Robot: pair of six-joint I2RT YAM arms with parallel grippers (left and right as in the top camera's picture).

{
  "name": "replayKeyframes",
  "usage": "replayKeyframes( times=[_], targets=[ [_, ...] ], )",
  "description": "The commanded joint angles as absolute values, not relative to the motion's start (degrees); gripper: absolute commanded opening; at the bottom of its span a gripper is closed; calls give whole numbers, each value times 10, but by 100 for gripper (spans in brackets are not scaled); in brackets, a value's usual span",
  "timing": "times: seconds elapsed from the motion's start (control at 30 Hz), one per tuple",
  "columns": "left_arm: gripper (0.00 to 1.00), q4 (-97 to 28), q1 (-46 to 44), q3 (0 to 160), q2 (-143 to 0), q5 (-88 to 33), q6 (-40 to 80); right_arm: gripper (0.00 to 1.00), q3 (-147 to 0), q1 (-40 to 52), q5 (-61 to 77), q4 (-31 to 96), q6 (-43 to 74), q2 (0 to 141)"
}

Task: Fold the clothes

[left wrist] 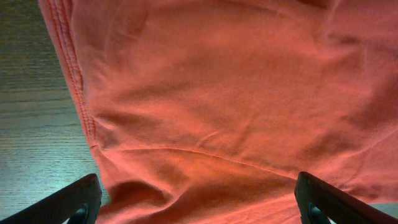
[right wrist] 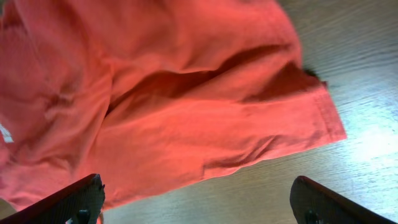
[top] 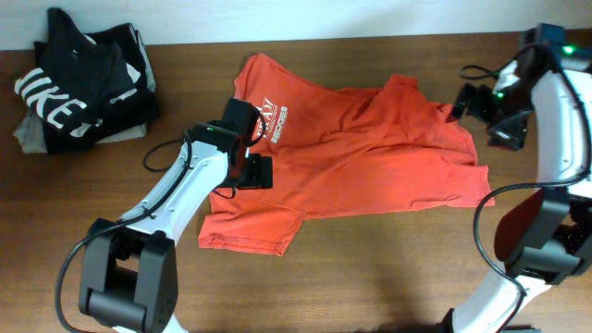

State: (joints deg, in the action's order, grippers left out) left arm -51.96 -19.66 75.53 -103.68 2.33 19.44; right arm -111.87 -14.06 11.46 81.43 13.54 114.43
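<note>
My left tool (top: pixel 253 172) hangs over the left part of the shirt (top: pixel 370 157), and my arm covers some of the white chest print, so I cannot read it. My right tool (top: pixel 470 100) is near the shirt's upper right edge. From above I cannot tell whether either tool touches the cloth.

The shirt lies spread but rumpled across the middle of the dark wood bench (top: pixel 370 277), with creased ridges along its upper half. A pale strip runs behind the far edge of the bench, and I cannot tell what it is.

Only the overhead view shows the pile at the far left corner: a black shirt (top: pixel 74 83) with large white letters, partly lost in its folds, on a grey-olive garment (top: pixel 28 139).

My left wrist view shows cloth, a stitched hem at the left and bare wood beside it. My right wrist view shows a hemmed corner lying on glare-lit wood. In both, my fingers stand wide apart at the bottom corners, released and gripping nothing.
</note>
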Motion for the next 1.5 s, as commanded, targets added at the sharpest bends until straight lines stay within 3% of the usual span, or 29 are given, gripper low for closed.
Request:
replayKeyframes(
  times=[0.0, 0.13, 0.63, 0.93, 1.13, 1.3, 1.47],
  targets=[
    [99, -518, -199, 750, -1042, 23, 188, 100, -1127, -103, 84, 826, 136, 1139],
    [99, -518, -199, 750, -1042, 23, 188, 87, -1127, -64, 84, 840, 146, 1134],
    [99, -516, -199, 750, -1042, 23, 188, 92, -1127, -39, 81, 928, 153, 978],
    [99, -514, -199, 750, -1042, 23, 188, 95, -1127, 27, 49, 943, 155, 828],
    [99, -512, -199, 750, -1042, 23, 188, 99, -1098, 27, 10, 973, 155, 829],
    [99, -512, -199, 750, -1042, 23, 188, 98, -963, 27, -9, 915, 155, 837],
    [99, -519, -199, 750, -1042, 23, 188, 99, -809, 21, -89, 734, 161, 860]
  ],
)
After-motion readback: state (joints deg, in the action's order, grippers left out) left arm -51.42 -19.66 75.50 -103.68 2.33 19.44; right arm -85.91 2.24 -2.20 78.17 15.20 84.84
